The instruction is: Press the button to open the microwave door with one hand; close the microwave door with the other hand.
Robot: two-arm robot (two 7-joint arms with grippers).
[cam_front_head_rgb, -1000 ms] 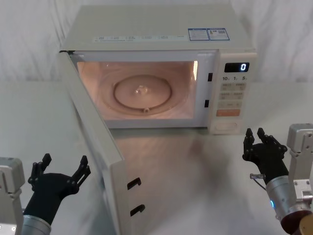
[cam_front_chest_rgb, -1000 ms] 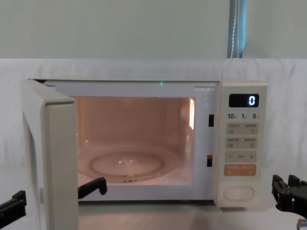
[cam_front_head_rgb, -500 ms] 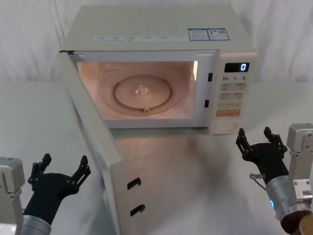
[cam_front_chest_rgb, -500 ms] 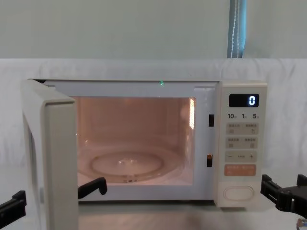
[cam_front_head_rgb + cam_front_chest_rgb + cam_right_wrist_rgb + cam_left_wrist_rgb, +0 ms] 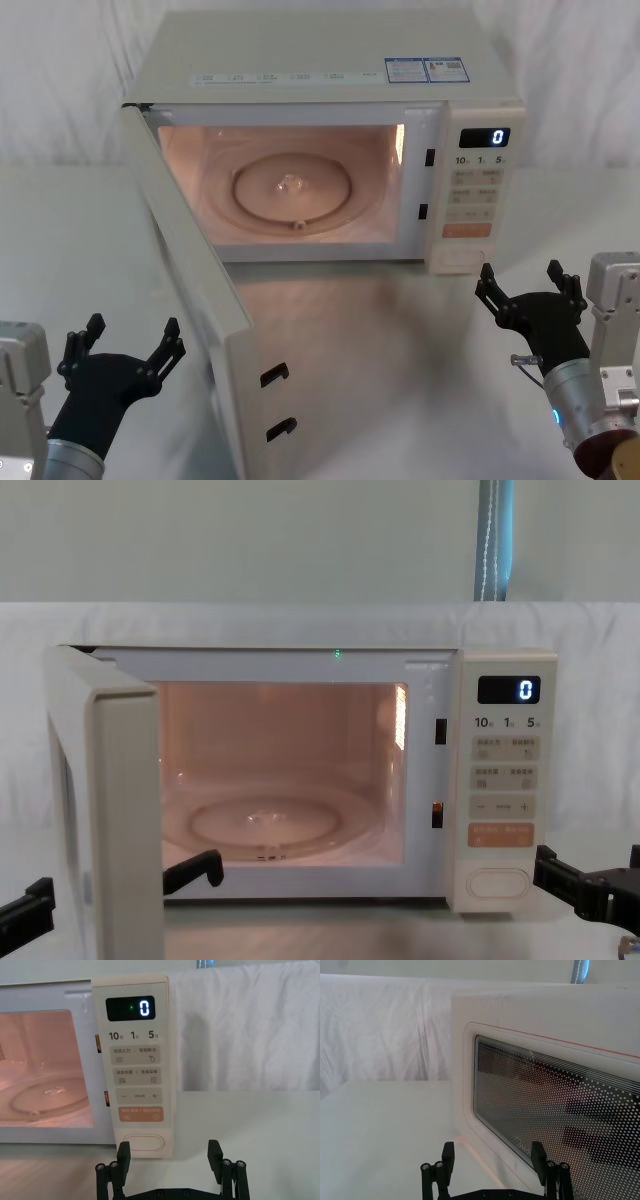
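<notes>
The cream microwave door [image 5: 205,300] stands swung wide open toward my left, and the lit cavity [image 5: 290,185] shows its glass turntable. The door's dark dotted window [image 5: 560,1110] faces my left gripper [image 5: 133,335], which hangs open just to the left of the door's outer face, not touching it. The wide cream button [image 5: 462,257] sits at the bottom of the control panel [image 5: 137,1060], below the orange key. My right gripper [image 5: 520,277] hovers open a short way in front of and below the button [image 5: 144,1143], apart from it. In the right wrist view, my right gripper [image 5: 169,1152] has its fingers spread either side of the button.
The microwave [image 5: 300,780] stands on a white-draped table [image 5: 400,360] with a white cloth backdrop [image 5: 245,1030] behind it. The display [image 5: 508,690] reads 0. The open door divides the table's left side from the space in front of the cavity.
My right gripper's fingers have spread from nearly together to wide open in front of the button. The left gripper and the door have not moved.
</notes>
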